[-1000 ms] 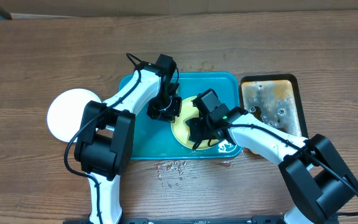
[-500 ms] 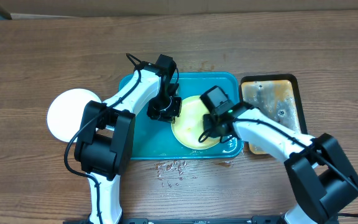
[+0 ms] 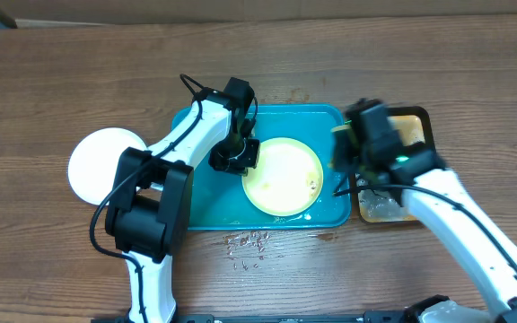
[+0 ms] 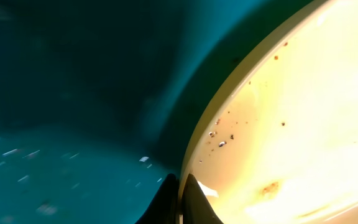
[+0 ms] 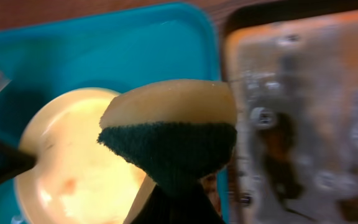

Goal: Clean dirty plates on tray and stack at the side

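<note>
Sponge point(image 5: 169, 134) clamped in right end effector point(image 5: 173, 200); left end effector point(image 4: 180, 200) pinches yellow-green plate point(image 4: 291, 106) rim on tray point(image 4: 73, 93).

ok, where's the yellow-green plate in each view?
Overhead: the yellow-green plate lies mid-frame, in the right half of the teal tray.
Left wrist: the plate fills the right half, its rim running diagonally, with the tray to the left.
Right wrist: the plate is lower left, partly behind the sponge.
Shared landmark: the teal tray, under the plate in all three.
</note>
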